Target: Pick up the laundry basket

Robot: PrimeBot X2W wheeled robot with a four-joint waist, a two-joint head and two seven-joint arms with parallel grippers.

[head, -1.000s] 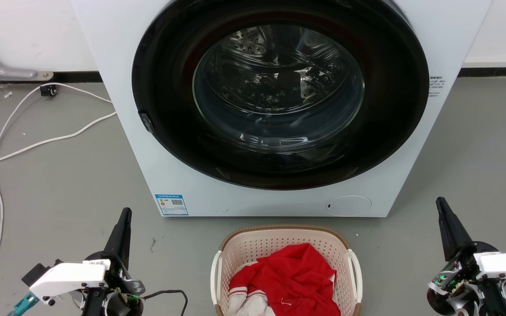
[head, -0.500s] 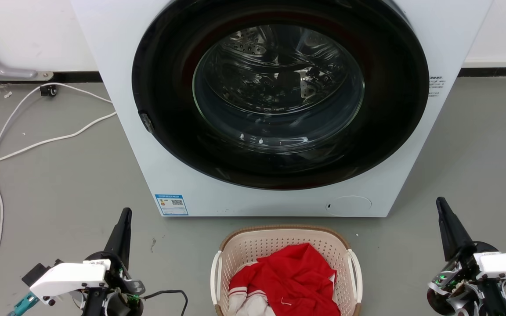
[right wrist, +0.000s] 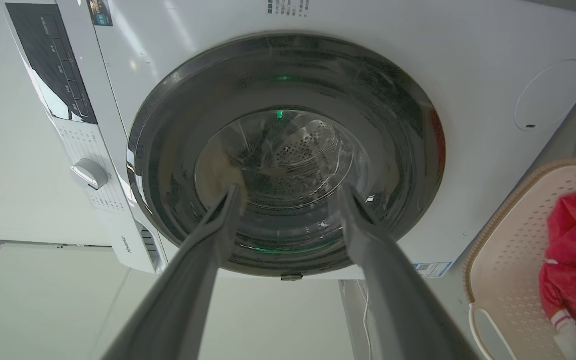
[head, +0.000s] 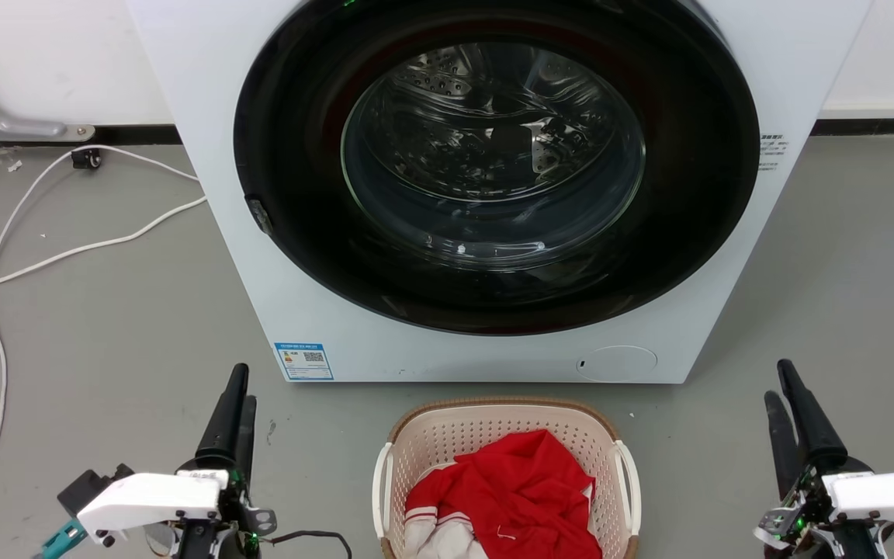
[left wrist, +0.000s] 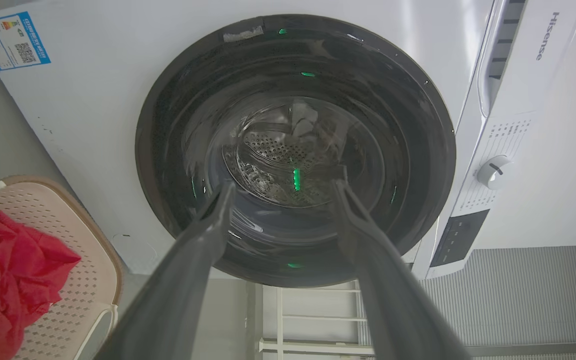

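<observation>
On the floor point(head: 105, 326), the basket point(head: 455, 439) sits between both arms' open jaws; grabbing one side could tip out the red clothes point(head: 517, 489).

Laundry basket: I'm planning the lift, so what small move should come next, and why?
Probably swing both arms inward toward the white side handles. The laundry basket sits on the floor between the left gripper and right gripper; both are open, apart from it, and point at the washing machine.
</observation>
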